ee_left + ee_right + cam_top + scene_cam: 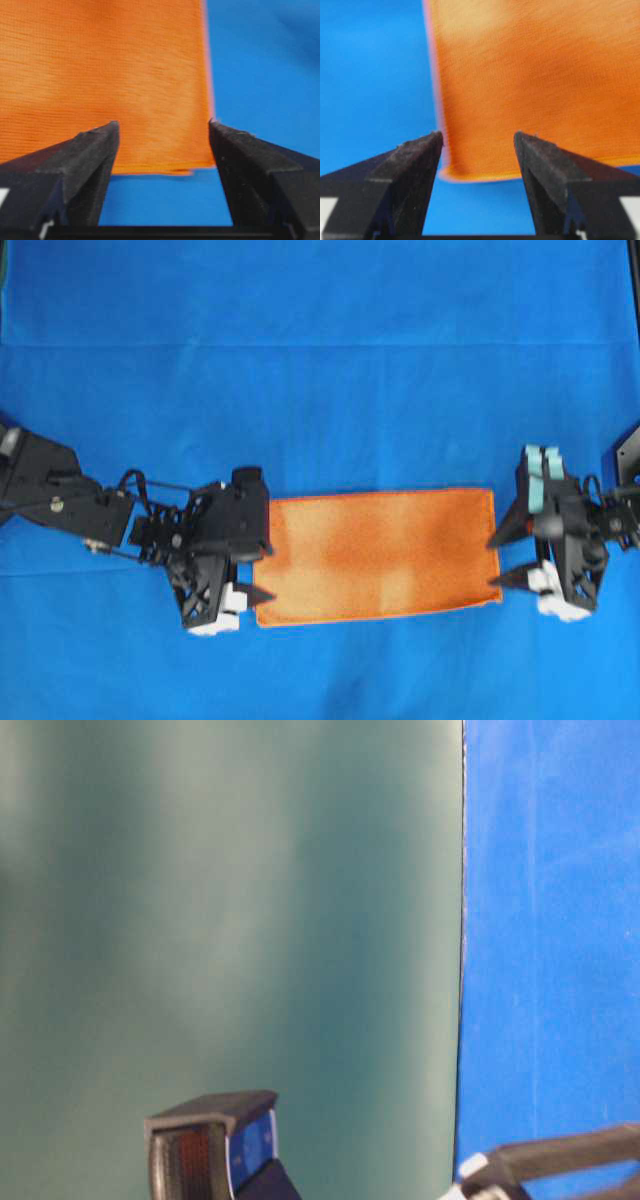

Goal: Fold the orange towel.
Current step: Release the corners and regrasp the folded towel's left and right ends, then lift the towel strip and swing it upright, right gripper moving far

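Orange towel [378, 555] flat, folded rectangle on blue table cloth [320, 360]. Left gripper [262, 575] jaws spread at its left edge, empty. Right gripper [502, 560] spread at right edge, empty.

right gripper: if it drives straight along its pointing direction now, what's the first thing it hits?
Likely the orange towel: its near corner lies just ahead of the open right gripper. Height above the blue table cloth is unclear.
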`<control>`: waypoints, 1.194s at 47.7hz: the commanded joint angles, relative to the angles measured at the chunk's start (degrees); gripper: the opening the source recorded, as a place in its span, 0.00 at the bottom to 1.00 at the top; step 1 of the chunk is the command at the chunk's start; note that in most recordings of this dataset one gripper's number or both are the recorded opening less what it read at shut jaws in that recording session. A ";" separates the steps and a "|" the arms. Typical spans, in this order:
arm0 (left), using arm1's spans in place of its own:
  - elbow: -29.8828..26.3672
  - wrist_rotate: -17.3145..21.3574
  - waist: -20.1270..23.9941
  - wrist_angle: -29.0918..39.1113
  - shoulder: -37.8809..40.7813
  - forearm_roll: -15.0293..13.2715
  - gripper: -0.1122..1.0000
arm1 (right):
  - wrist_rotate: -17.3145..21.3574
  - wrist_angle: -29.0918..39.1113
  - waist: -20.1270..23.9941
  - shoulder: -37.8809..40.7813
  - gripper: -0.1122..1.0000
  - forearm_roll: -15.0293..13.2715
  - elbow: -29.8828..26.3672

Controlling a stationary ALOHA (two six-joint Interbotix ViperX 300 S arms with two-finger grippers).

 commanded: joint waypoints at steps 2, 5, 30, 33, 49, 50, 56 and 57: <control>0.00 2.11 2.90 0.35 -2.02 0.09 0.67 | -0.09 1.41 -4.83 -1.23 0.66 -2.64 -0.35; 0.26 3.16 4.13 0.35 -2.20 0.09 0.67 | -0.09 2.46 -8.00 -1.14 0.66 -4.04 -0.35; 3.08 4.57 10.81 -2.81 1.85 0.09 0.67 | -0.09 2.20 -14.85 5.98 0.65 -10.72 -0.62; 3.25 4.57 11.07 -3.43 3.16 0.09 0.67 | -0.09 1.41 -14.85 7.82 0.65 -10.72 -0.70; 3.78 4.04 11.16 -1.23 4.39 0.09 0.64 | 0.26 0.62 -14.85 11.34 0.61 -10.63 -0.62; 3.69 4.04 11.16 -0.70 4.48 0.09 0.62 | 0.26 0.62 -14.77 11.34 0.60 -10.55 -0.70; 2.55 4.13 11.16 2.99 4.83 0.09 0.39 | 0.26 -0.18 -13.71 11.34 0.42 -10.63 -0.70; 2.20 4.13 11.16 3.43 4.83 0.09 0.34 | 0.26 -0.44 -13.54 11.34 0.37 -10.63 -0.70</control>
